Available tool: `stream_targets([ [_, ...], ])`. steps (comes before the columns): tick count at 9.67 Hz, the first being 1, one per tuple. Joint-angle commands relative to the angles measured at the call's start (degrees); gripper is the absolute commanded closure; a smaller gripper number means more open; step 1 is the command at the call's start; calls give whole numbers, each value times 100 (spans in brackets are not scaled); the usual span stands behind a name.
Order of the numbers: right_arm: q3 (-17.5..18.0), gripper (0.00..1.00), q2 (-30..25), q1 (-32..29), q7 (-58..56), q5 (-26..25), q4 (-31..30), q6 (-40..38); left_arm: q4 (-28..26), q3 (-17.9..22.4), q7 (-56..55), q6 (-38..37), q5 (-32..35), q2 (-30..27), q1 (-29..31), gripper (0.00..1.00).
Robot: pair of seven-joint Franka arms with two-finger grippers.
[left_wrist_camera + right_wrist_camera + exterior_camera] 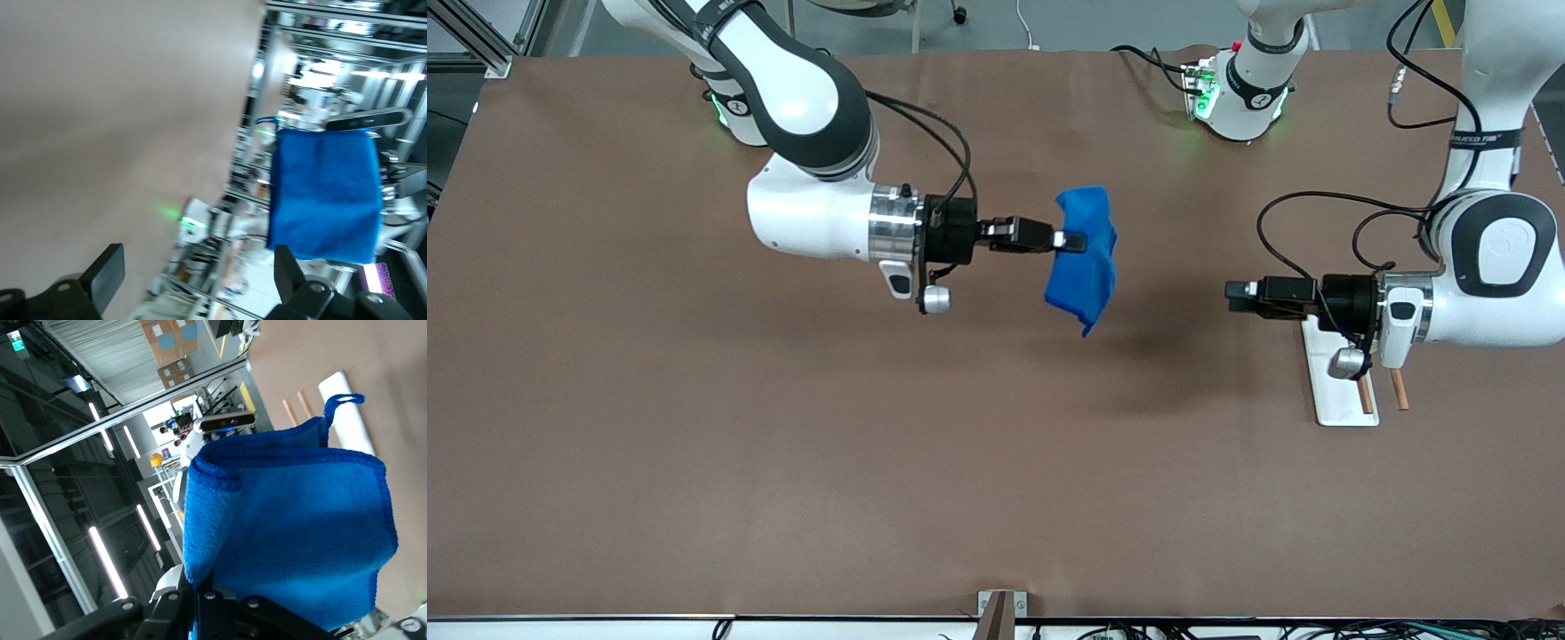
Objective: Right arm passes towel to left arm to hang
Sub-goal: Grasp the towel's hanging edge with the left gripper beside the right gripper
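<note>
Jaws of the right gripper (1074,240) are clamped on the towel (1085,258), and we see them pinching the blue cloth partway down its height, so that one portion stands above the grip and a longer portion droops below it to a pointed corner. We find the towel lifted clear of the brown surface (694,444), held over the middle stretch between the two arm bases, with its dark shadow spread on the surface below it, toward the left arm's end. In the right wrist view the towel (293,527) fills most of the frame, folded over on itself with a stitched edge and a small corner loop sticking out. The right arm (800,98) reaches out level from its green-lit base. We see the left gripper (1232,296) over the surface toward the left arm's end, well apart from the towel and pointing toward it, with bare surface between them. Its jaws stand wide with nothing between them, as the left wrist view shows: the two fingers (107,270) are spread far apart, and the towel (323,193) hangs ahead of them as a flat blue rectangle. The left arm (1494,253) stretches level over a white rack tray (1338,391) with two thin wooden rods (1400,391) beside it.
</note>
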Motion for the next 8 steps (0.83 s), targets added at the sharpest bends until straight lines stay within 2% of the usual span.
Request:
stream_targets([
  [1,183,100,76,18,-66,312,139,186,-85,-43,680,-654,-539,466,46,9],
  [3,219,100,347,149,-75,322,436,309,-85,-218,876,-1226,-1092,738,19,18],
  [5,219,100,838,413,-75,322,997,652,-94,-595,920,-1386,-1707,1185,36,19],
  [6,210,100,936,457,-75,313,1105,696,-85,-762,1051,-1439,-2032,1423,36,19],
  [8,219,100,946,458,-102,321,1115,706,-85,-948,1097,-1439,-2587,1478,1,22],
])
